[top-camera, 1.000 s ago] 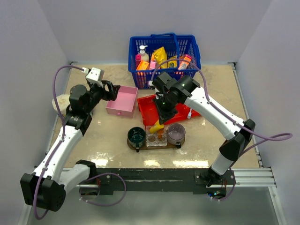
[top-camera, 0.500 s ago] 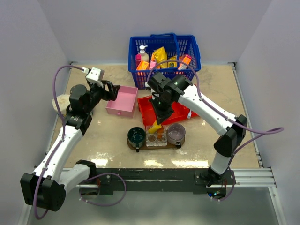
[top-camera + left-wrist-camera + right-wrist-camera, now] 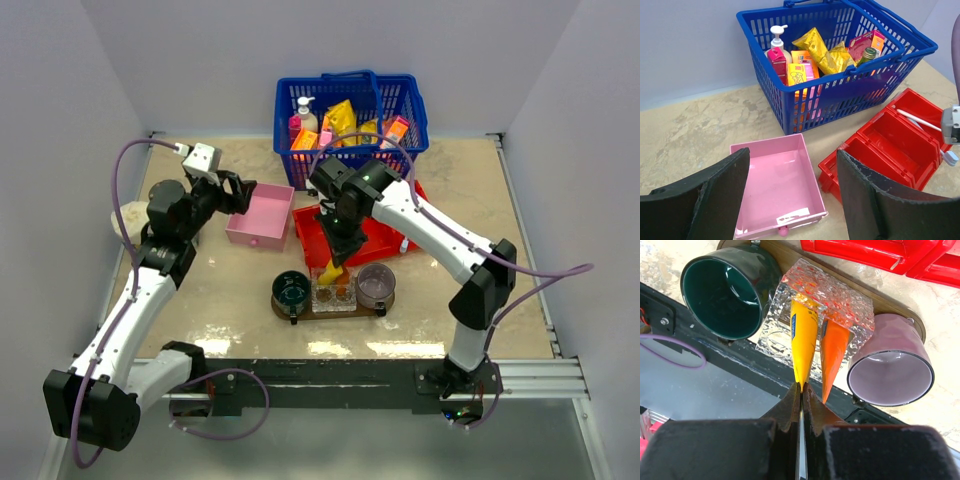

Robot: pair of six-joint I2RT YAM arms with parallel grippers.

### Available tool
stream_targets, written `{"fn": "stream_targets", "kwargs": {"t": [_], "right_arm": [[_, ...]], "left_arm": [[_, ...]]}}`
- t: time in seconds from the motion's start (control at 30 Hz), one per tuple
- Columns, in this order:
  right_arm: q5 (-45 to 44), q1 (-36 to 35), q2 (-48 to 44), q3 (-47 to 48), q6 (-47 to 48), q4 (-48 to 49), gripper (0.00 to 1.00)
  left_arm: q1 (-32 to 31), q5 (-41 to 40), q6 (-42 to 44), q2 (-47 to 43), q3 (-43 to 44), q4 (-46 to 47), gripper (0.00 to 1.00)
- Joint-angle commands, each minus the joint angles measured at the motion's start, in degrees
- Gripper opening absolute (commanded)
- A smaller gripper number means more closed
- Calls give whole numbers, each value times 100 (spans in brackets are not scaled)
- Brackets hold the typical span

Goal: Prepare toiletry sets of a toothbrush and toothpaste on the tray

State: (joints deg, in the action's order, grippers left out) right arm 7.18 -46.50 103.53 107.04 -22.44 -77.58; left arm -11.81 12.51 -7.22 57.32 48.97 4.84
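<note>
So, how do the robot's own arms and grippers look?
Both are alike. The left arm and right arm have white links with black joints and bases. A loose purple cable runs along each. The left gripper and right gripper have flat black fingers with rough faces.

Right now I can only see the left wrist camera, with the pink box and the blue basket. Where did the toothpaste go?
Observer: The right gripper is shut on a yellow toothpaste tube, pinching its thin end.
Operator: Where is the fat end?
Observer: It is down inside a clear holder that stands on the tray.
Operator: Is there another toothpaste?
Observer: Yes, an orange tube stands right beside the yellow one in the same holder.
</note>
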Motion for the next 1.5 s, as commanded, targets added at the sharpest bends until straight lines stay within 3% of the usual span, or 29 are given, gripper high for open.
{"fn": "stream_targets", "kwargs": {"t": [0.0, 0.77, 1.03, 1.47], "right_arm": [[82, -35, -8, 238, 90, -214, 0], [3, -114, 300, 370, 161, -214, 0], [3, -140, 326, 466, 178, -222, 20], [108, -158, 326, 545, 152, -214, 18]], "left_arm": [[-23, -21, 125, -19, 245, 131, 74], [-23, -21, 116, -28, 253, 114, 75], [-23, -30, 116, -28, 262, 114, 75], [-23, -30, 125, -37, 253, 105, 76]]}}
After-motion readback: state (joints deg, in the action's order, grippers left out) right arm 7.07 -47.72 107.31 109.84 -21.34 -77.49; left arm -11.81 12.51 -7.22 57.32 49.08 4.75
